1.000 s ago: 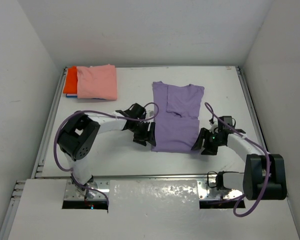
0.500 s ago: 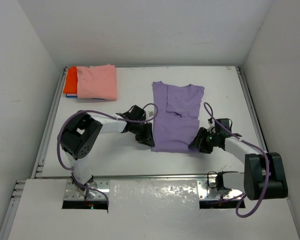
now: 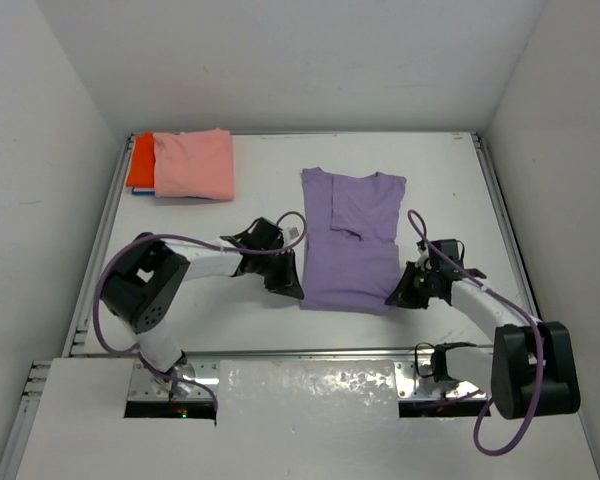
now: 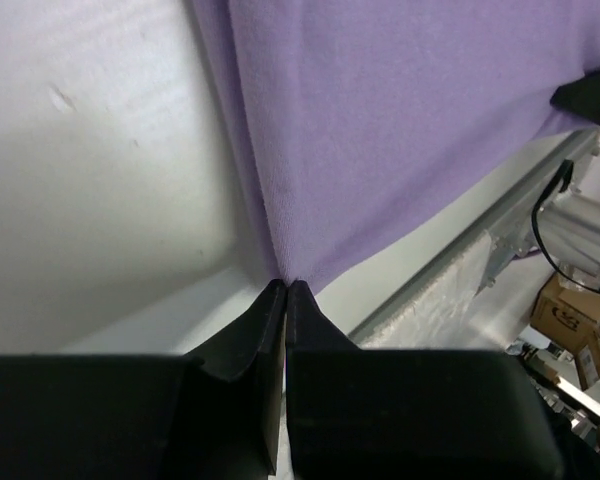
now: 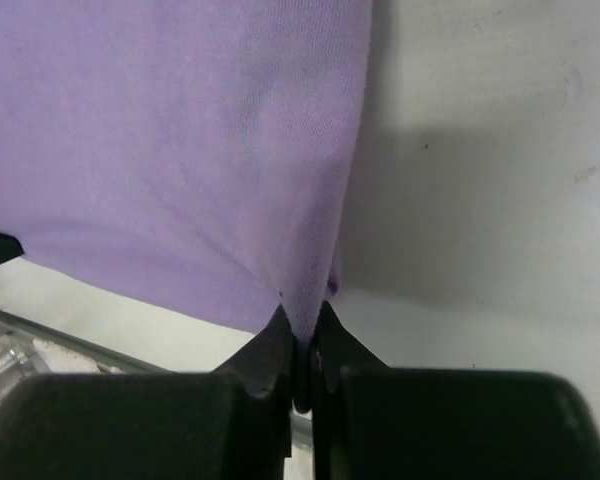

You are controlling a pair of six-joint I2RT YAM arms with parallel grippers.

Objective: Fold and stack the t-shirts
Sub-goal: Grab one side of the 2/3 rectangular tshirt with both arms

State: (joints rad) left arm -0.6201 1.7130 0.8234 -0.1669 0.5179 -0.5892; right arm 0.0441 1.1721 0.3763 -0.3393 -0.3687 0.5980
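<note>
The lavender-purple t-shirt [image 3: 352, 240] lies spread on the counter [image 3: 270, 160], a little right of its middle. Its sleeves are folded in over the body, its collar end is far and its hem is near. The left fingers [image 3: 289, 285] are pressed together on the hem's near-left corner; in the left wrist view the left fingers [image 4: 275, 302] pinch a ridge of purple cloth at their tips. The right fingers [image 3: 399, 296] pinch the near-right corner in the same way, and in the right wrist view the cloth is drawn into a point between the right fingers [image 5: 286, 336]. Well apart, at the far left corner, the salmon-pink t-shirt [image 3: 194, 163] lies folded on the orange-red t-shirt [image 3: 139, 160], which shows along its left side.
</note>
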